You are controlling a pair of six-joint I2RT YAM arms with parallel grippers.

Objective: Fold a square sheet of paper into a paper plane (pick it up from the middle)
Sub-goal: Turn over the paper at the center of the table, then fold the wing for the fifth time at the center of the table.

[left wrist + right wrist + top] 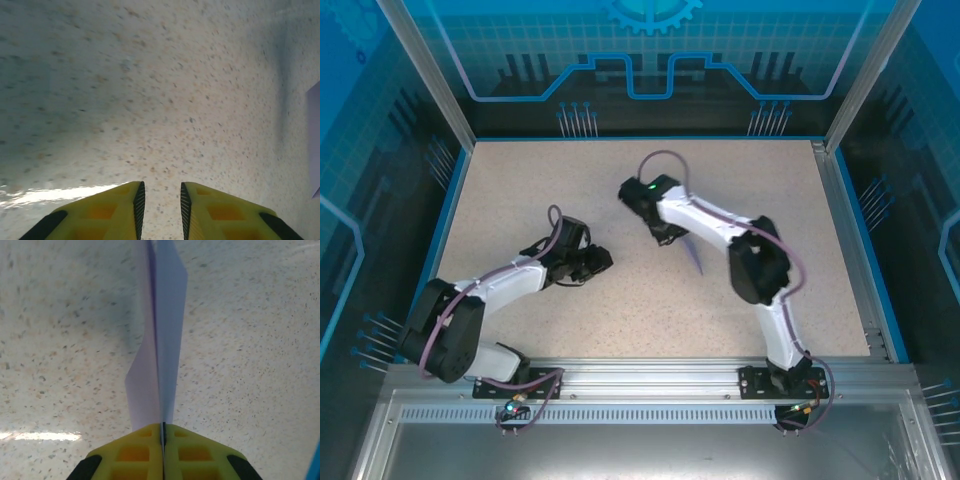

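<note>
The square sheet of paper is folded into a narrow pale lavender paper plane (161,340) with a centre crease. My right gripper (163,432) is shut on its crease, and the two flaps stick out ahead of the yellow fingers above the table. From above, the paper plane (693,253) shows as a thin sliver just below my right gripper (669,237) near the table's middle. My left gripper (604,260) sits to its left, low over the table. In the left wrist view my left gripper (160,200) is open a little with nothing between its fingers, and an edge of the paper plane (315,140) shows at the far right.
The speckled beige table (520,190) has a blue rim and dark, blue-patterned walls around it. An aluminium rail (650,375) runs along the near edge where both arm bases are bolted. The right arm's elbow (760,265) rises right of the paper.
</note>
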